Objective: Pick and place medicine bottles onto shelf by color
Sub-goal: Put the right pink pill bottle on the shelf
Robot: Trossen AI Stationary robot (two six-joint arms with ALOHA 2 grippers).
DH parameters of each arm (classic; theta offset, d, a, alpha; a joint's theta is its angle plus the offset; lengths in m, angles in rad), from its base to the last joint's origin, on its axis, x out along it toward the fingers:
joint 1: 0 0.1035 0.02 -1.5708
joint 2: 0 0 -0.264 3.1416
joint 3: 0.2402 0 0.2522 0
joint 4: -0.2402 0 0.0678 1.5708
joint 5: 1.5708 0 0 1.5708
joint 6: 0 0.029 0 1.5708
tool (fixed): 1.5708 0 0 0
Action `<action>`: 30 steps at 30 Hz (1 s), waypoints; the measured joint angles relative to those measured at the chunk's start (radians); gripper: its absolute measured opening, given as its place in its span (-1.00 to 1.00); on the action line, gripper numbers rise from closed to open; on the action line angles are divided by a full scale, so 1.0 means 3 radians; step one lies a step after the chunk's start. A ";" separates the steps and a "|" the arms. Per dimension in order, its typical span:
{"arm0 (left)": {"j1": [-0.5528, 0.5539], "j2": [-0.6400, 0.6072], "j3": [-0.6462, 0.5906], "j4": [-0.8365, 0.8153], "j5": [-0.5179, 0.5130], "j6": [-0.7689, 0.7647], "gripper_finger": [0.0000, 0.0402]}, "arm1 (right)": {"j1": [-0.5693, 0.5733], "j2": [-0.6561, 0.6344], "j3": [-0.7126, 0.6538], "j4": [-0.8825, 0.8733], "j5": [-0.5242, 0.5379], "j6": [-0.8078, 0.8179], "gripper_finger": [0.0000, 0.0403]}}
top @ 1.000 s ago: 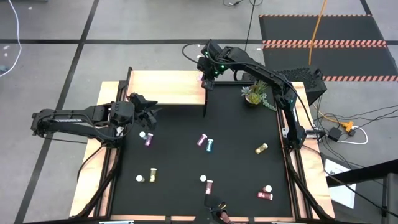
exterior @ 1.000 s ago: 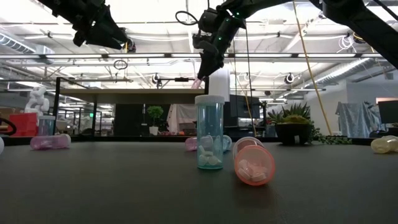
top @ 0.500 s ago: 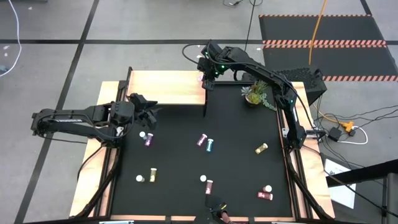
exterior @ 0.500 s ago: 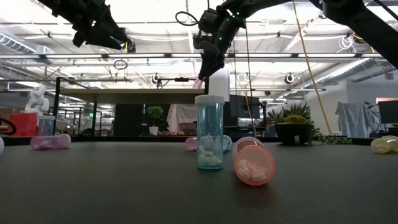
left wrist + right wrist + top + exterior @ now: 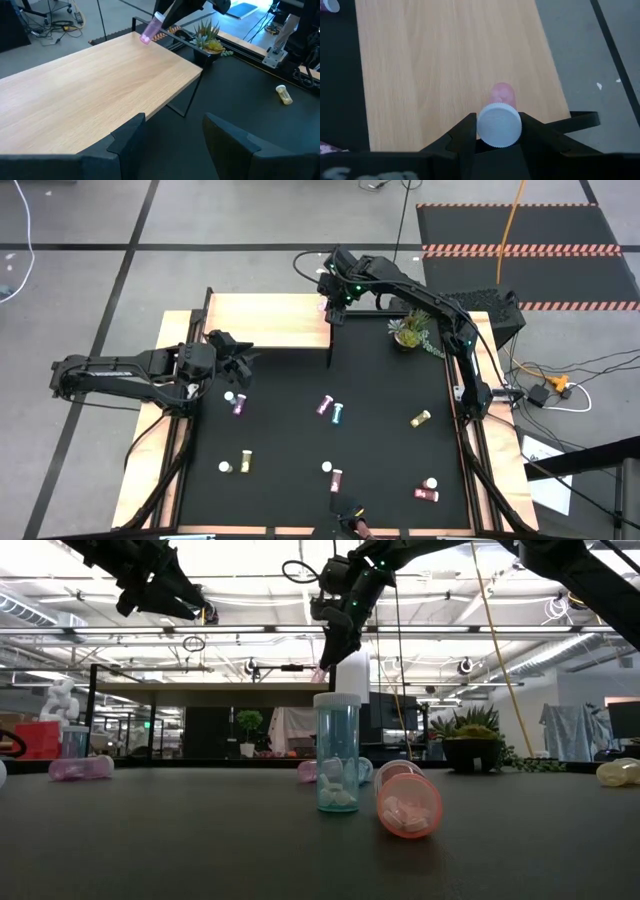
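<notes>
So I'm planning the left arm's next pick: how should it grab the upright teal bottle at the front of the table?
Grip the teal bottle across its clear body, just under the white cap, coming straight down. It stands upright, and the pink bottle lying beside it crowds a sideways approach.

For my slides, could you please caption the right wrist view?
Right gripper holds a pink medicine bottle by its white cap, above the wooden shelf.

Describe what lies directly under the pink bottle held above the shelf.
Under the pink bottle, gripped at its white cap by the right tool, lies bare pale wood of the shelf. The bottle hides the patch right beneath it.
</notes>
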 joint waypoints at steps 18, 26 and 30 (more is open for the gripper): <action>-0.0065 0.0000 0.0000 -0.0001 0.0002 -0.0047 0.00 | 0.0000 -0.0001 -0.0103 0.0069 0.0089 0.0048 -0.33; -0.0062 0.0000 0.0000 -0.0001 0.0001 -0.0075 0.00 | 0.0000 -0.0080 -0.0103 0.0082 0.0080 0.0182 -0.33; -0.0012 0.0045 0.0000 0.0071 -0.0035 0.0069 0.00 | -0.0015 -0.0123 -0.0075 0.0106 0.0044 0.0429 -0.33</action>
